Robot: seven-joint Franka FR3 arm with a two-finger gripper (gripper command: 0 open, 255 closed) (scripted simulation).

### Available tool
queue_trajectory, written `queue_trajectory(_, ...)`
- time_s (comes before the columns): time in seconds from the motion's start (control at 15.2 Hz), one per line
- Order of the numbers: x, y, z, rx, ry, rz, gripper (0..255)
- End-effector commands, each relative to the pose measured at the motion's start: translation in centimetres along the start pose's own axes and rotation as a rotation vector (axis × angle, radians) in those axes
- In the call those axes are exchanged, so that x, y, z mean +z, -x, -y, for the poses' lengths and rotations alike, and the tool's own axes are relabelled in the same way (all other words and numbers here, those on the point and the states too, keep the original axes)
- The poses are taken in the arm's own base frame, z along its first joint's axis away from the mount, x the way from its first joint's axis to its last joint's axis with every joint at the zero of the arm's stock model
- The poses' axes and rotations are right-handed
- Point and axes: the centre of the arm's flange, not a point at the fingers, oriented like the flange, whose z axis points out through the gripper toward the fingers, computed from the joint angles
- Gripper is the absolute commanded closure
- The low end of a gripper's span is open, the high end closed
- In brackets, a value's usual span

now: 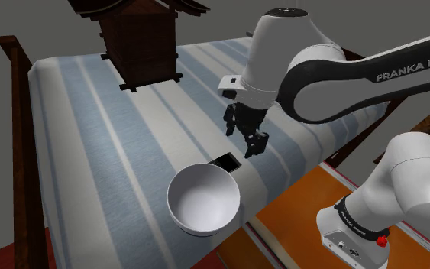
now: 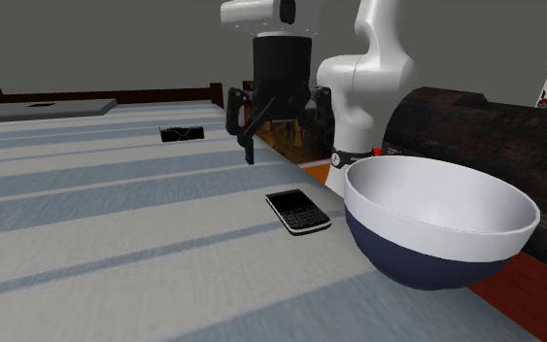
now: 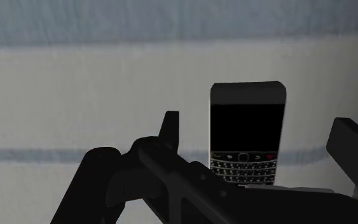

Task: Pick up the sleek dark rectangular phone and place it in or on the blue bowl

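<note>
A black phone [image 1: 224, 162] with a keypad lies flat on the striped bed cover, close to the bed's edge. It also appears in the second exterior view as the phone [image 2: 298, 211] and under the hand as the phone [image 3: 247, 137]. The bowl [image 1: 203, 202], white inside and dark blue outside [image 2: 427, 255], stands right beside the phone. My gripper [image 1: 244, 136] hangs open a little above the cover, just short of the phone, with nothing between its fingers. Its fingers stand well apart in the gripper [image 2: 279, 131] and gripper [image 3: 261, 135] views.
A dark wooden house-shaped object [image 1: 140, 42] stands at the far end of the bed. A small flat dark item [image 2: 183, 133] lies on the cover beyond the gripper. The bed frame [image 1: 14, 115] runs along the shoulder view's left. Orange flooring [image 1: 312, 199] lies below the bed's edge.
</note>
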Motion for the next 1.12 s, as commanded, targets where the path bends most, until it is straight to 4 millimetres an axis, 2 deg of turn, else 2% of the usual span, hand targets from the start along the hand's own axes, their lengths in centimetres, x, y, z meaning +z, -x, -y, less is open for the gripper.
queue_trajectory(0.0,1.4,-2.2,0.8,-0.128,0.023,-0.010,0)
queue_trajectory(0.13,2.3,-3.4,1.6,-0.205,0.036,-0.015,0)
queue_trajectory(0.59,6.3,-3.5,1.4,-0.205,0.036,-0.015,0)
queue_trajectory(1.06,6.3,-3.5,1.4,-0.205,0.036,-0.015,0)
